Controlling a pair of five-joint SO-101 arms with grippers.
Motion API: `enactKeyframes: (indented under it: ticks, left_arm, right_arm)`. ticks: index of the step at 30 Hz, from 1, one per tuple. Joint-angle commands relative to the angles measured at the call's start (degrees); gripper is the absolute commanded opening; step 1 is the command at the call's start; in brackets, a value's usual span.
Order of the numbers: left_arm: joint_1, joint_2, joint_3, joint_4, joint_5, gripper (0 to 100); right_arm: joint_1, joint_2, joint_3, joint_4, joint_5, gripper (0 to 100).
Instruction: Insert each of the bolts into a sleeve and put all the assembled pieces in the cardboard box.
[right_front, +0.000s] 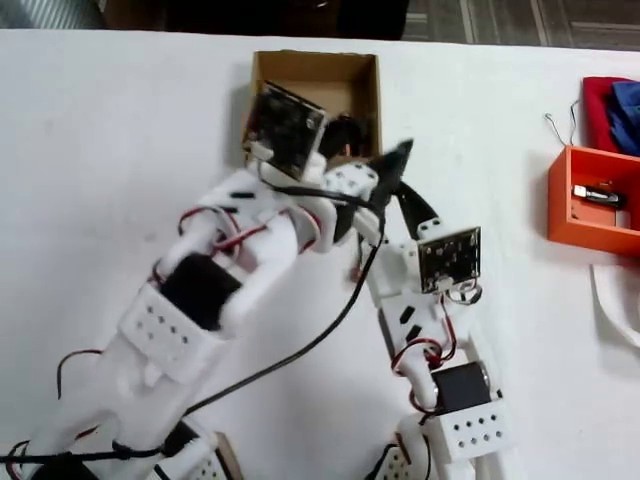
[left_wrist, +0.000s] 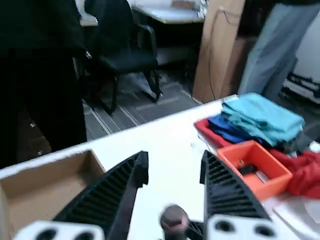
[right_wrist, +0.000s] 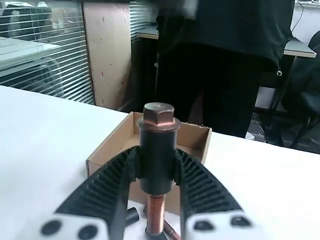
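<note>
My right tool (right_wrist: 156, 156) was clamped on the black sleeve (right_wrist: 157, 167), bolt (right_wrist: 158, 114) standing upright through it, cardboard box (right_wrist: 196, 136) just beyond the fingers. My left tool (left_wrist: 173, 166) gaped wide, clamping nothing.

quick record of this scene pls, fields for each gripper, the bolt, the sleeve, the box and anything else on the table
left gripper: open, over the white table, near the cardboard box
right gripper: shut on the sleeve
sleeve: black, upright between the fingers, bolt through it
bolt: hex head on top of the sleeve, copper thread sticking out below
cardboard box: open top, on the table behind the held piece
orange tray: on the table, a small dark item inside
cloths: folded, teal, blue and red, next to the tray
</note>
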Motion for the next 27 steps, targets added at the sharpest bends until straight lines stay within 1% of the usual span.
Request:
enactKeyframes:
  ticks: [1, 3, 4, 5, 6, 9, 12, 14, 16, 17, 18, 20, 21, 23, 25, 27]
  left_arm:
    - [-4.4, -0.6, -8.4, 4.6, -0.4, 16]
    - [-7.6, -0.7, -11.7, 9.2, -0.4, 9]
    - [-9.7, -0.9, -13.3, 11.7, -0.4, 3]
    - [-11.8, -1.5, -14.4, 14.2, -0.4, 2]
    - [-13.6, -2.2, -14.8, 16.4, -0.4, 4]
    - [-19.0, -4.7, -13.4, 21.5, -0.4, 2]
    - [-23.3, -7.9, -7.6, 26.2, -0.3, 3]
    - [-26.6, -11.3, -2.9, 30.9, -0.4, 3]
    - [-31.6, -15.5, 1.1, 34.2, -0.5, 3]
    - [-34.2, -17.7, 3.0, 35.4, -1.4, 4]
    - [-36.7, -19.6, 5.5, 36.0, -4.0, 6]
    - [-40.5, -23.2, 11.8, 36.2, -11.9, 9]
    - [-41.9, -25.1, 15.3, 36.0, -16.0, 10]
    - [-43.6, -28.7, 21.9, 35.6, -22.0, 10]
    - [-44.3, -32.4, 28.8, 34.0, -24.5, 10]
    - [-44.9, -36.4, 35.6, 32.4, -24.6, 10]
  right_arm:
    - [0.7, 0.4, -3.3, 0.1, -0.7, 2.3]
    - [1.1, 0.7, -5.3, 0.9, -0.7, 2.2]
    - [1.9, 1.4, -7.5, 1.9, -0.7, 2.2]
    - [2.8, 2.4, -10.7, 3.6, -0.7, 2.2]
    - [3.9, 4.3, -14.4, 5.6, -0.7, 2.2]
    - [6.3, 13.8, -28.7, 12.0, -0.8, 2.2]
    - [6.6, 27.5, -45.0, 19.8, -0.8, 2.2]
    - [6.3, 36.5, -55.7, 25.5, -0.9, 2.2]
    - [6.2, 44.7, -65.4, 30.5, -1.6, 2.2]
    - [6.4, 48.7, -69.7, 32.5, -3.3, 2.2]
    - [6.6, 52.4, -73.9, 34.1, -5.7, 2.2]
    - [6.7, 60.1, -81.3, 36.2, -10.4, 2.2]
    - [6.7, 64.0, -84.7, 37.1, -12.0, 2.2]
    - [6.3, 72.1, -91.7, 39.1, -13.7, 2.2]
    - [6.2, 80.5, -99.1, 41.3, -14.0, 2.2]
    - [6.2, 88.7, -107.3, 42.9, -14.0, 2.2]
